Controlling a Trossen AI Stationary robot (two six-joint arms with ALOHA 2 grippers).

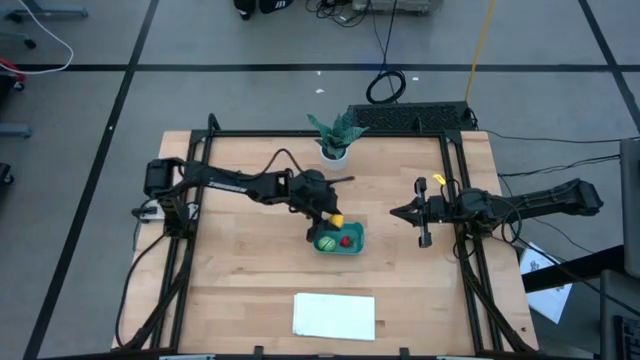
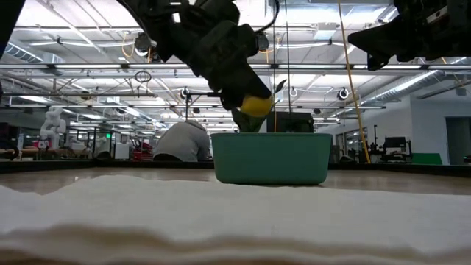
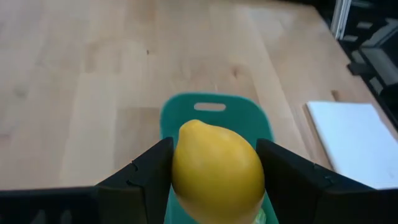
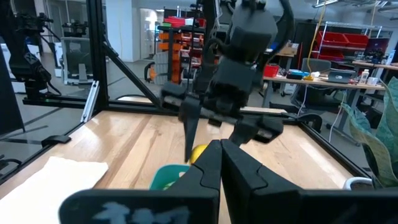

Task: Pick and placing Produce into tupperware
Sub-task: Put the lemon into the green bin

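My left gripper [image 1: 333, 219] is shut on the yellow lemon [image 3: 217, 169], just above the teal tupperware [image 1: 339, 240] near the table's middle. A green round piece [image 1: 326, 242] and a smaller red piece [image 1: 347, 240] lie inside the tub. In the low view the lemon [image 2: 257, 105] hangs a little above the tub's rim [image 2: 270, 135]. My right gripper [image 1: 396, 212] waits shut at the table's right side, above the table, its fingers pointing toward the tub. My left gripper pinches the lemon's two long sides [image 3: 180, 171] between its two fingers [image 3: 149, 169]. The fingers come slanting down from the table's left side. The lemon is lifted clear, over the middle of the tub's far edge, its pointed end away from the gripper.
A leafy plant in a white pot [image 1: 335, 140] stands at the table's far edge. A flat white sheet [image 1: 334, 316] lies near the front edge. A black frame [image 1: 330, 133] borders the wooden table. Bare wood lies left and right of the tub.
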